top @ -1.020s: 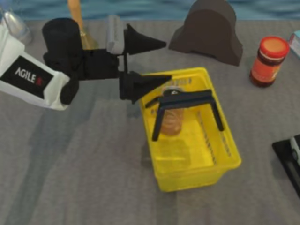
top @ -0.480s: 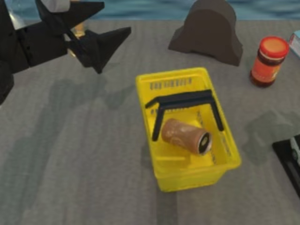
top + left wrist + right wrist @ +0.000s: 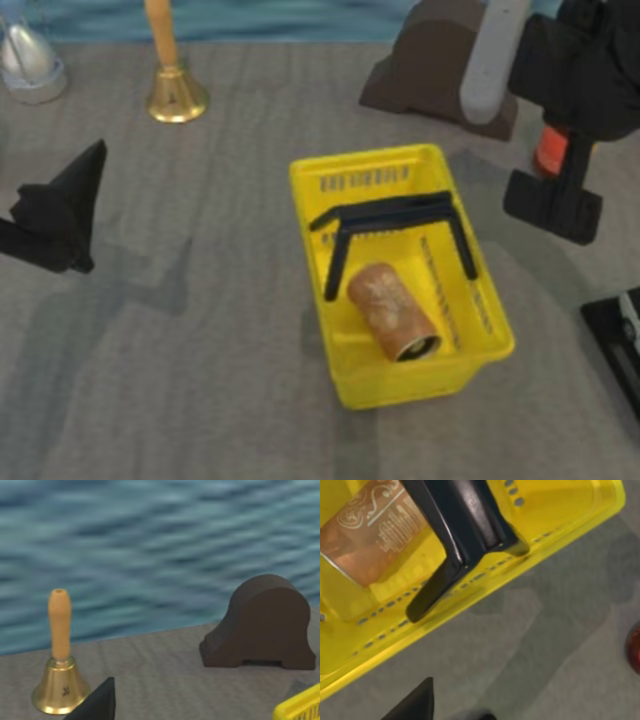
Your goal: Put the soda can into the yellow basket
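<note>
The soda can [image 3: 390, 310] lies on its side on the floor of the yellow basket [image 3: 365, 172], just below the black handles [image 3: 392, 215]. Its pale script logo shows in the right wrist view [image 3: 367, 530]. My left gripper [image 3: 62, 205] is at the table's left edge, open and empty, far from the basket; one black finger [image 3: 99, 705] shows in its wrist view. My right gripper [image 3: 552, 205] hangs open to the right of the basket, with one finger [image 3: 417, 702] over bare table beside the basket's slotted wall [image 3: 485, 580].
A brass bell with a wooden handle [image 3: 176, 90] and a glass object [image 3: 30, 60] stand at the back left. A dark brown arched block [image 3: 430, 70] is behind the basket. The red-lidded jar [image 3: 548, 150] is mostly hidden by my right arm. A black object [image 3: 615, 330] lies at the right edge.
My left gripper, open throughout, pulled away left from the basket. The can fell onto its side, then swung round in the basket. My right arm came in from the back right.
</note>
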Available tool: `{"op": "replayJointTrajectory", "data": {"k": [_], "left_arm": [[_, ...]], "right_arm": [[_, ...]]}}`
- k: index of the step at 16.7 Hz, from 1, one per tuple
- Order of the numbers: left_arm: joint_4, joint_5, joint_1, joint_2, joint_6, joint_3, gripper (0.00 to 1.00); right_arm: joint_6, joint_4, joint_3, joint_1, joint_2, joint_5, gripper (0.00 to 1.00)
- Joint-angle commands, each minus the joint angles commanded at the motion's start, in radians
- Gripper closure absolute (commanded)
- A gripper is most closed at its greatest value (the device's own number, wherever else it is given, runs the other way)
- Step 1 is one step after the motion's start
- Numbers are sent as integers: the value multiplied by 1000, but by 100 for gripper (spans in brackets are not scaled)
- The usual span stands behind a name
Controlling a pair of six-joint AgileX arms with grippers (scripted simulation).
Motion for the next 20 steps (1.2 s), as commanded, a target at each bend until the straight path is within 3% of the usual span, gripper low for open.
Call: {"op": "replayJointTrajectory", "data": {"k": [5,9,11,20], "left_arm": [[-183,-241,54,-472,29,-240,0],[-257,-364,78,-673,56,-349,0],[-270,-387,82,-707,62,-370,0],[-270,-389,83,-709,62,-371,0]], "right_arm": [[-189,-267,404,120,413,2,0],[-278,-392,577,181,598,0,0],[-295,-415,608,192,631,-1,0],[-296,-367,552,192,625,-1,0]]}}
